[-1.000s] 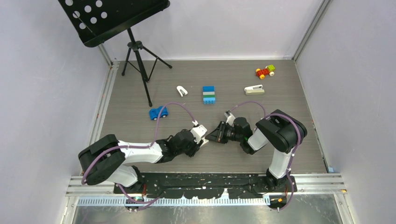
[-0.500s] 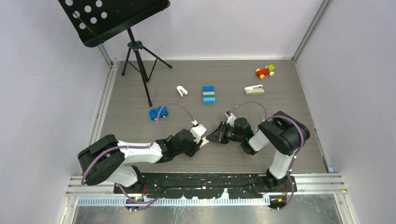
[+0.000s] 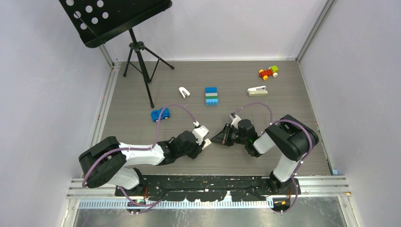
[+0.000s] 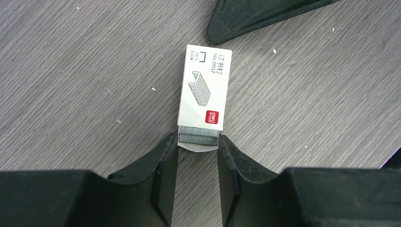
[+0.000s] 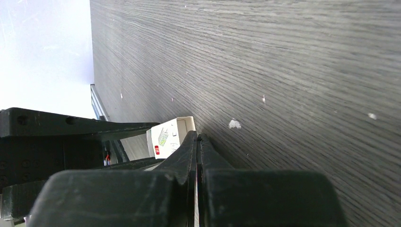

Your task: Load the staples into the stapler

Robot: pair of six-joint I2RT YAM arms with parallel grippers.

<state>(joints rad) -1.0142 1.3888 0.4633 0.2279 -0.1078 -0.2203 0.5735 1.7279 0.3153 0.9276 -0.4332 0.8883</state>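
The staples [image 4: 198, 137] show as a grey strip sticking out of the near end of a small white red-marked box [image 4: 204, 87] held tilted just over the table. My left gripper [image 4: 197, 144] is closed on that near end, a fingertip against each side. My right gripper [image 5: 196, 136] is shut with nothing in it, and its black tip [image 4: 211, 39] rests at the box's far end [image 5: 168, 137]. The stapler [image 3: 257, 91], beige-grey on a white base, lies at the back right of the table, far from both grippers [image 3: 206, 144].
A blue toy car [image 3: 160, 114] sits behind the left arm. A white clip-like piece [image 3: 184, 92] and a blue-green block stack [image 3: 211, 96] lie mid-table. A brick toy car [image 3: 268, 72] is at the back right, and a music stand [image 3: 137, 47] at the back left.
The right gripper's jaws have closed fully at the box's far end, and the right arm's elbow has shifted slightly to the right. The left gripper and the box stay in place.
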